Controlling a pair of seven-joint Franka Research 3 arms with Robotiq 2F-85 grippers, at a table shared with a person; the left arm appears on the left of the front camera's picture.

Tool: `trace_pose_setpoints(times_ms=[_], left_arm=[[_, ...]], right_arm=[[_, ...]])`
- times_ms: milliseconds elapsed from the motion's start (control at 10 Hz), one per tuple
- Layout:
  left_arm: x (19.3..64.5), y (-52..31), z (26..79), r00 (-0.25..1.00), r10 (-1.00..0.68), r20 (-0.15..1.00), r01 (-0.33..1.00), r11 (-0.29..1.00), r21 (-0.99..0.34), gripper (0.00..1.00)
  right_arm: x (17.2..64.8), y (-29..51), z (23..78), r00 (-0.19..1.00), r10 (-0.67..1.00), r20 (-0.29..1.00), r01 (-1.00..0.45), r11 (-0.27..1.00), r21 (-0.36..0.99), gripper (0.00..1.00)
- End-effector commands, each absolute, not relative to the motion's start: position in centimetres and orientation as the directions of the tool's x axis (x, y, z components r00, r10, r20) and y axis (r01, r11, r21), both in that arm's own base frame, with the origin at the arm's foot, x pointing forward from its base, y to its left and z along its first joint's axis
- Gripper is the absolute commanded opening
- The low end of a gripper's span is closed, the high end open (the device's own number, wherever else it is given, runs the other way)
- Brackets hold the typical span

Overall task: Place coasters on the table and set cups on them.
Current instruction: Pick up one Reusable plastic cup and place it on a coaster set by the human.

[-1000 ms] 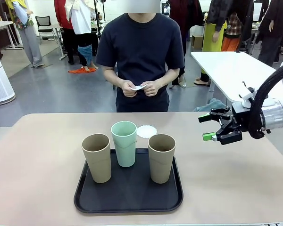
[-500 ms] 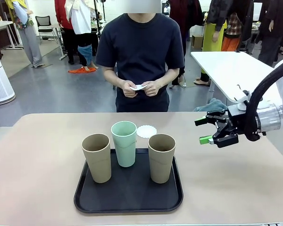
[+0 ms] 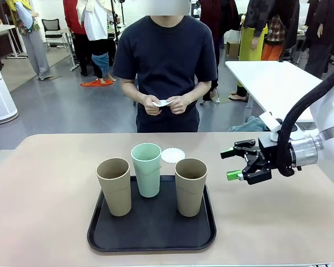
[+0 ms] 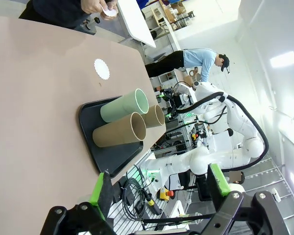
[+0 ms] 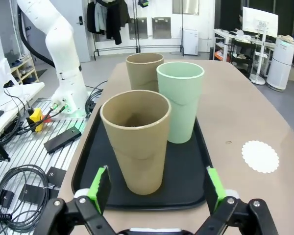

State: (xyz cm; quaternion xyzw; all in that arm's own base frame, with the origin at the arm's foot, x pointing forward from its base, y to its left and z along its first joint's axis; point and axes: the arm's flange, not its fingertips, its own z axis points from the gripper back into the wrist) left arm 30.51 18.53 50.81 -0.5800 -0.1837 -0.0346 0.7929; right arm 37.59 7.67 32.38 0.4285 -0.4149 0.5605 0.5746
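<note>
Standing on the black tray near the robot's edge of the table are the three cups. The left tan cup and the right tan cup are sitting toward the tray's front. The mint cup is sitting between them, farther back, upright and close to the left tan cup. One coaster is lying flat on the bare tabletop just beyond the tray's far edge, behind the gap between the mint cup and the right tan cup, with nothing resting on it.

The right gripper is hovering above the table to the right of the tray, pointing toward the right tan cup and apart from it. Its green-padded fingers are spread wide and are gripping nothing. In the right wrist view, that cup is showing beyond the gap between the two pads.

The left gripper is hanging well apart from the tray. Its fingers are likewise spread, with nothing between them.

At the far side, the person's hands are meeting in front of the body, pinching a small white piece; what it is cannot be told.
</note>
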Motion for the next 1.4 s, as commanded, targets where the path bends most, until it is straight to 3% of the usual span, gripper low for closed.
trace_pose_setpoints(times_ms=[0,300,500,600,1100,1300], left_arm=[[30.4,18.6,51.0,0.928,0.164,0.335,0.274,0.311,-0.91,1.0],[30.4,18.6,51.0,0.928,0.164,0.335,0.274,0.311,-0.91,1.0],[30.4,18.6,51.0,0.928,0.164,0.335,0.274,0.311,-0.91,1.0],[30.4,18.6,51.0,0.928,0.164,0.335,0.274,0.311,-0.91,1.0],[30.4,18.6,51.0,0.928,0.164,0.335,0.274,0.311,-0.91,1.0],[30.4,18.6,51.0,0.928,0.164,0.335,0.274,0.311,-0.91,1.0]], right_arm=[[37.0,8.3,30.2,0.017,0.222,0.975,-0.999,-0.023,0.023,1.0],[36.9,8.7,28.0,0.029,0.213,0.977,-0.998,-0.04,0.038,1.0],[37.2,8.9,28.3,0.051,0.249,0.967,-0.992,0.124,0.02,1.0],[37.0,8.2,28.3,0.05,0.233,0.971,-0.997,-0.038,0.061,1.0],[37.2,8.2,28.2,0.051,0.235,0.971,-0.998,-0.022,0.058,1.0],[37.1,9.7,27.3,0.026,0.229,0.973,-0.996,-0.072,0.043,1.0]])
